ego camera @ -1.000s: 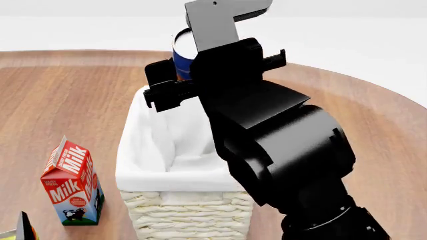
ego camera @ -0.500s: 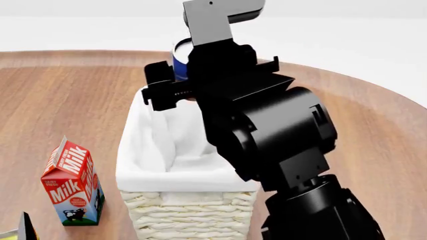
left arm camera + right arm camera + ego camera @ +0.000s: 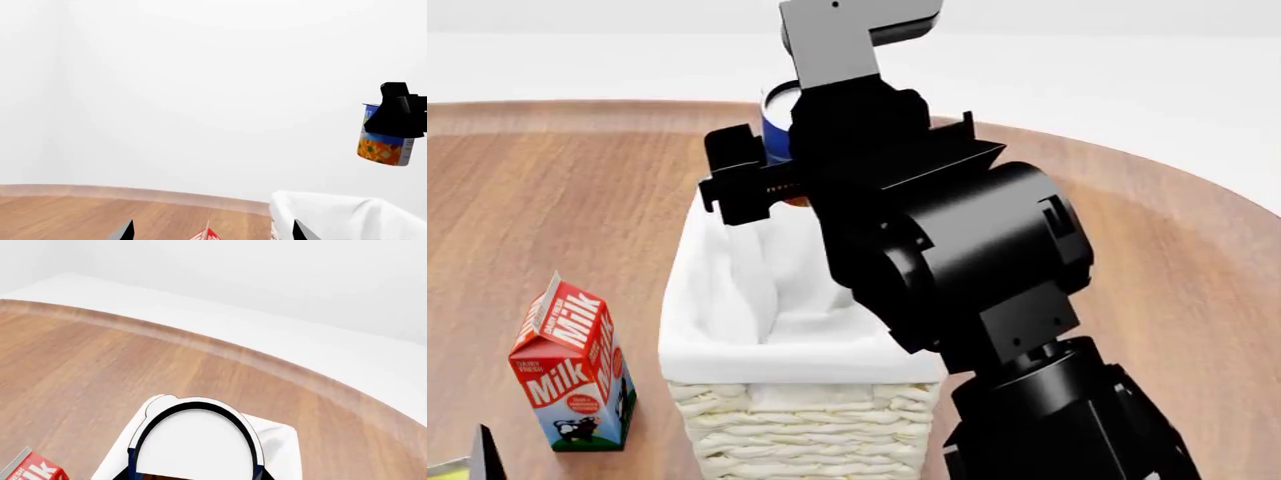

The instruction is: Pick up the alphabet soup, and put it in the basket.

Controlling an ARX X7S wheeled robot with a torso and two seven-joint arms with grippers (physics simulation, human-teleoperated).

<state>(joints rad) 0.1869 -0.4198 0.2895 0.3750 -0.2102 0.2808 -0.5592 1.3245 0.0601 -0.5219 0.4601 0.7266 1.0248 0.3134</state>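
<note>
The alphabet soup can (image 3: 775, 118), blue with a white lid, is held in my right gripper (image 3: 777, 165) above the far end of the basket (image 3: 807, 425), clear of its white lining. The left wrist view shows the can (image 3: 382, 146) hanging in the black gripper (image 3: 397, 114) above the lining (image 3: 333, 216). In the right wrist view the can's lid (image 3: 193, 445) fills the space between the jaws, with the lining (image 3: 279, 447) beneath. My left gripper (image 3: 212, 234) is open and empty, low at the near left; one fingertip (image 3: 482, 450) shows in the head view.
A red and white milk carton (image 3: 571, 365) stands on the round wooden table (image 3: 547, 210) left of the basket; its top shows in the left wrist view (image 3: 208, 234) and a corner in the right wrist view (image 3: 30, 470). My right arm hides the basket's right side.
My right arm has shifted a little to the left with the can, still above the basket's far end. The left arm, milk carton and basket have not moved.
</note>
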